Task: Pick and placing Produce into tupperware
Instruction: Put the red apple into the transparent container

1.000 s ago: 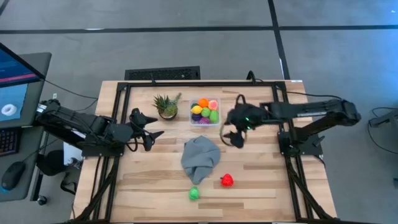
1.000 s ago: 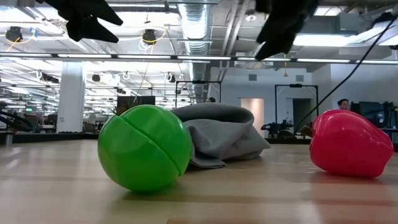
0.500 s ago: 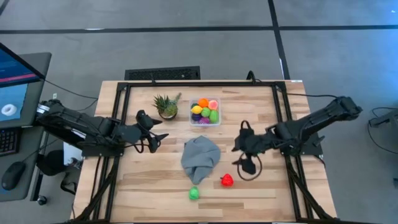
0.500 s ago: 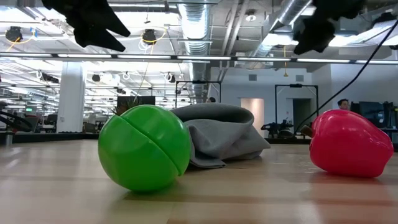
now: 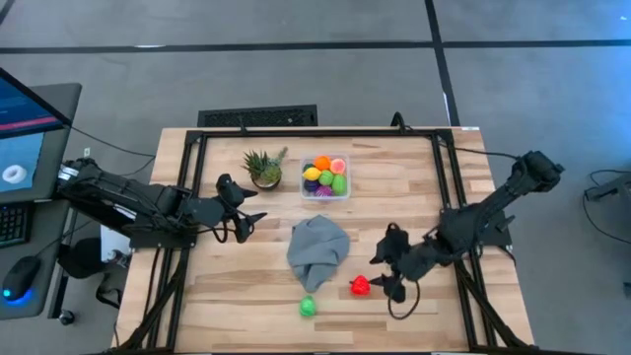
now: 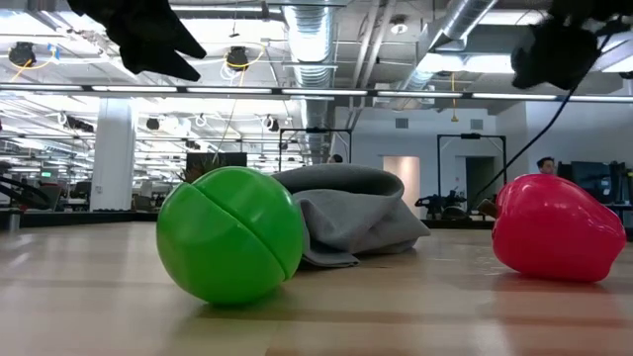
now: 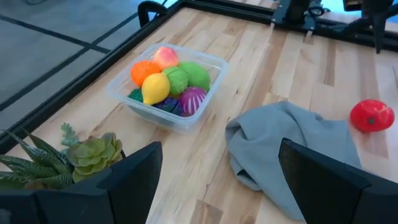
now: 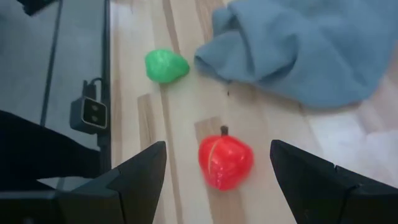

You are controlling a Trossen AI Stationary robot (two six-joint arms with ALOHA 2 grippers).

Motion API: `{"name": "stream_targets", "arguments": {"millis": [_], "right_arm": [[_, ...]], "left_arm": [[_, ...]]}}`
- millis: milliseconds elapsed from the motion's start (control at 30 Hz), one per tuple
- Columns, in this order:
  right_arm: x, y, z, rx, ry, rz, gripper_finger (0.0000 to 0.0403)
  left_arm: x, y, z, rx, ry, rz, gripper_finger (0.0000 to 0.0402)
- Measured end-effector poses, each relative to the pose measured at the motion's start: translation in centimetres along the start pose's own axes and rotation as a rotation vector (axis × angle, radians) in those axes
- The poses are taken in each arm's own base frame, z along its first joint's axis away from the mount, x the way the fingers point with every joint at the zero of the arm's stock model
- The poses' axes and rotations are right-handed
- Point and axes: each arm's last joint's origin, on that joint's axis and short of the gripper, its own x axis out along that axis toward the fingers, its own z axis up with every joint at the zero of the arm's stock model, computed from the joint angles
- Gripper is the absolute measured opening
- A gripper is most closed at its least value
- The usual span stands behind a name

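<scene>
High view, grey cloth as landmark. Left gripper: well to the cloth's left, fingers spread wide, holding nothing, waiting. Right gripper: fingers wide apart, empty, poised over the red piece. Tupperware: beyond the cloth, nearly full. Red piece: near the cloth's front-right corner; straddle it squarely, clear of the cloth, before closing. Green piece: just in front of the cloth.

Glossy plastic produce lies on pale planked wood (matt) table beside soft cloth.
</scene>
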Motion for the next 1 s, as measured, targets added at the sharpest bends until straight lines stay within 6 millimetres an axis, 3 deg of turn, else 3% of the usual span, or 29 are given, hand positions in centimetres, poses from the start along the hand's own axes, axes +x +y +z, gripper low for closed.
{"name": "stream_targets", "arguments": {"millis": [467, 767, 1000], "right_arm": [[5.1, 4.4, -2.2, 0.084, 0.036, -0.117, 0.0310], [6.6, 5.4, -2.5, 0.134, 0.106, -0.345, 0.0310], [8.0, 5.5, -2.5, 0.195, 0.142, -0.299, 0.0311]], "left_arm": [[0.0, 0.0, -0.4, 0.048, 0.052, -0.037, 0.0311], [0.0, 0.0, -0.6, 0.114, 0.079, -0.055, 0.0311], [0.0, 0.0, -0.6, 0.163, 0.081, -0.066, 0.0311]]}}
